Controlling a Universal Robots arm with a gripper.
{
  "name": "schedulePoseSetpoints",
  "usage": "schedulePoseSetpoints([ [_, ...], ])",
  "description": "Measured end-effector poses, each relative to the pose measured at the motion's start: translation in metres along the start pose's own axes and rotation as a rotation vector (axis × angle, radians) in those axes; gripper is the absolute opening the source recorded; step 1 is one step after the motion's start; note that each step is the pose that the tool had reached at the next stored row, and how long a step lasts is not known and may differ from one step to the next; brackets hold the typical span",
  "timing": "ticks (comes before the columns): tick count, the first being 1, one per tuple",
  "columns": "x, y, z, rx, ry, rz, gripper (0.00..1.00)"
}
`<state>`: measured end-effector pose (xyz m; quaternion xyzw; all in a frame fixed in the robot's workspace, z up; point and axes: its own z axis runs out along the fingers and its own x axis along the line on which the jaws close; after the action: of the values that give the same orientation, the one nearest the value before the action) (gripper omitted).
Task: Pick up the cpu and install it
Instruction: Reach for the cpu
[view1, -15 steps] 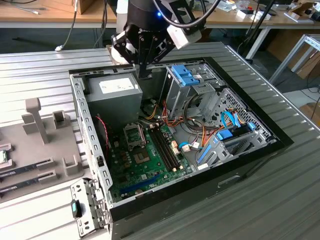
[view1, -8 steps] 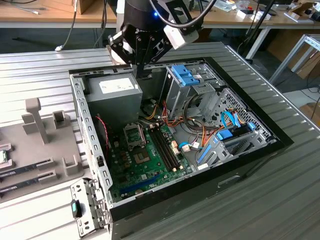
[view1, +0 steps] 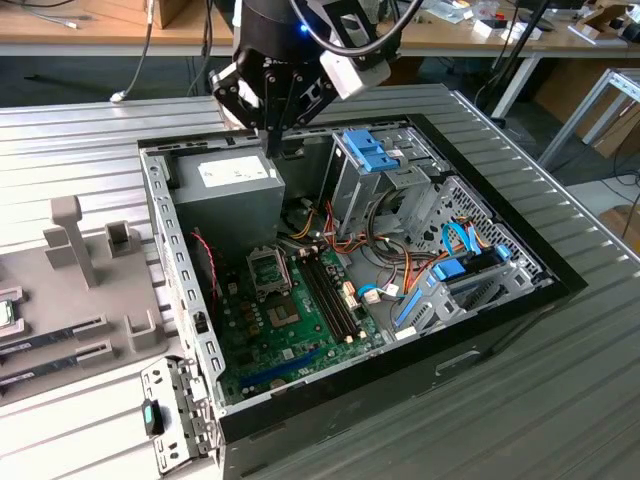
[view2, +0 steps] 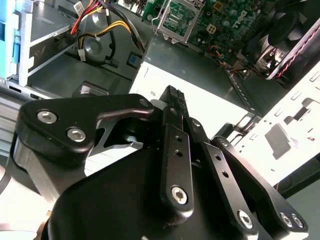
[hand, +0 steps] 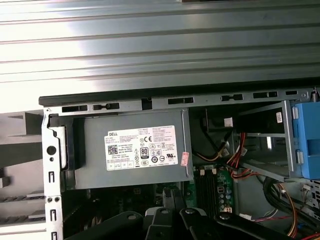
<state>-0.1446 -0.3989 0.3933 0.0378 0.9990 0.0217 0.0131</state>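
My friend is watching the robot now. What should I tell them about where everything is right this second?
Gripper: looks shut with nothing seen in it, hanging over the grey power supply in the open computer case.
Cpu: the small green-rimmed chip on the tray, cut off at the exterior view's left edge, looks like it.
Socket on the motherboard: looks empty.
Done: nothing that shows.
Left: picking up and installing.
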Motion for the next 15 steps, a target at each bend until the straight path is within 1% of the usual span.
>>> schedulePoseSetpoints([
  [5,0.0042,-0.0003,-0.0001,-0.0001,0.0,0.0,0.11],
  [15,0.0161,-0.0012,-0.0004,-0.0001,-0.0001,0.0,0.11],
])
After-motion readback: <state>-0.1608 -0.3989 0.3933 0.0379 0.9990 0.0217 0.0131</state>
